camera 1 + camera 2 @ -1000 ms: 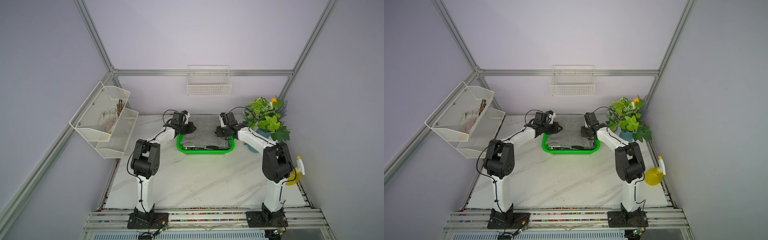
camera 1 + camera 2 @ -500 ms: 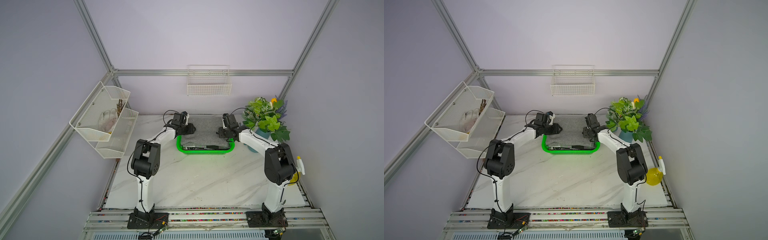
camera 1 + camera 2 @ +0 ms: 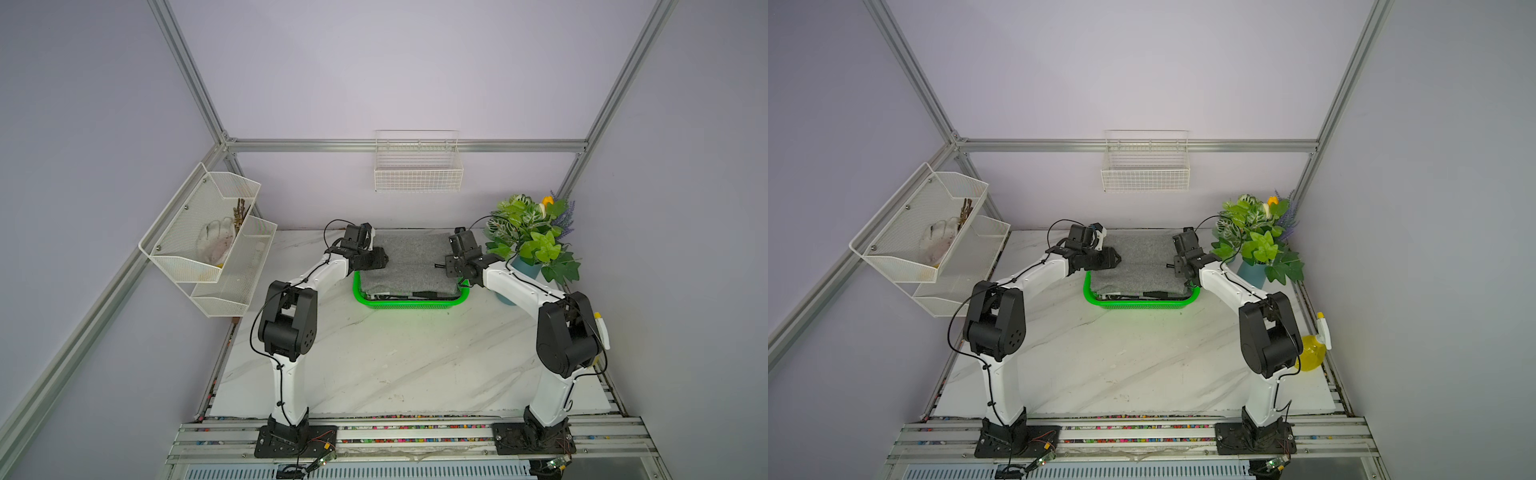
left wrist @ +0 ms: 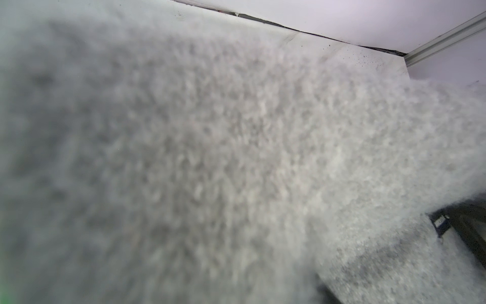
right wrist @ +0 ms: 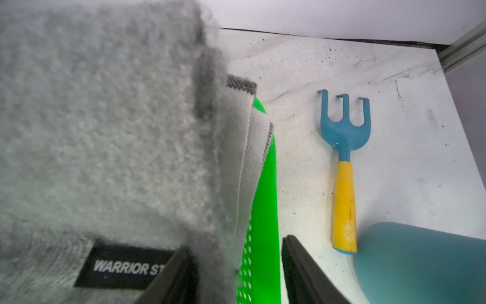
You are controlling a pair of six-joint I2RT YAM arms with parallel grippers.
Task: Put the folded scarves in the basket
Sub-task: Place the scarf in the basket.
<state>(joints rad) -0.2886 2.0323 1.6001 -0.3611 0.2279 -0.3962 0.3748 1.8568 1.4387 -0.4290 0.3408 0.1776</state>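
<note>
Two grippers (image 3: 385,258) (image 3: 439,266) seemingly loosened; one scarf (image 3: 409,262), one basket (image 3: 411,306).

A black label (image 5: 123,265) on the grey scarf (image 5: 105,131) reads "WARRIOR ST" in white capitals, the rest hidden; a small dark tag (image 4: 441,223) in the left wrist view is too blurred to read

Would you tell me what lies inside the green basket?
The folded grey scarf fills the basket and hides its floor. Under its near edge some dark bits show; what they are cannot be told.
</note>
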